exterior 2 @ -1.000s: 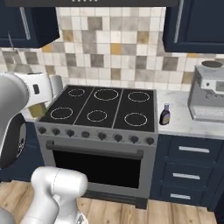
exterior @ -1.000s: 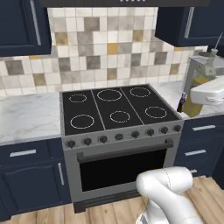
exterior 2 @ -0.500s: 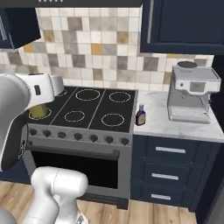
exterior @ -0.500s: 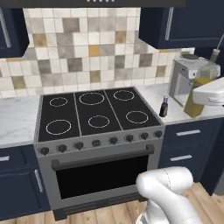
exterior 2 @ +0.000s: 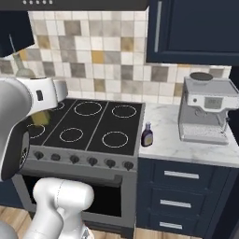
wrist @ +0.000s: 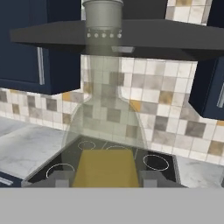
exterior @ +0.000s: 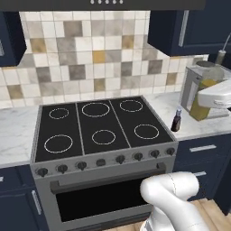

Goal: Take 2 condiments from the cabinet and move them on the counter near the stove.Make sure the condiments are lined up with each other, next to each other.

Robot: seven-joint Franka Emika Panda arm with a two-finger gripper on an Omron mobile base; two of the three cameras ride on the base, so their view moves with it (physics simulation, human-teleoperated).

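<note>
While the small dark bottle [exterior: 176, 121] stands on the counter [exterior: 198, 128] just right of the stove [exterior: 101, 131], the oil bottle [wrist: 105, 131] rises upright between the gripper [wrist: 104, 177] fingertips, apparently clamped, held in front of the stove.

My arm [exterior 2: 18, 121] is glossy white, built of rounded, bulbous links with dark grey joint rings. A small dark mark sits on its upper link.
</note>
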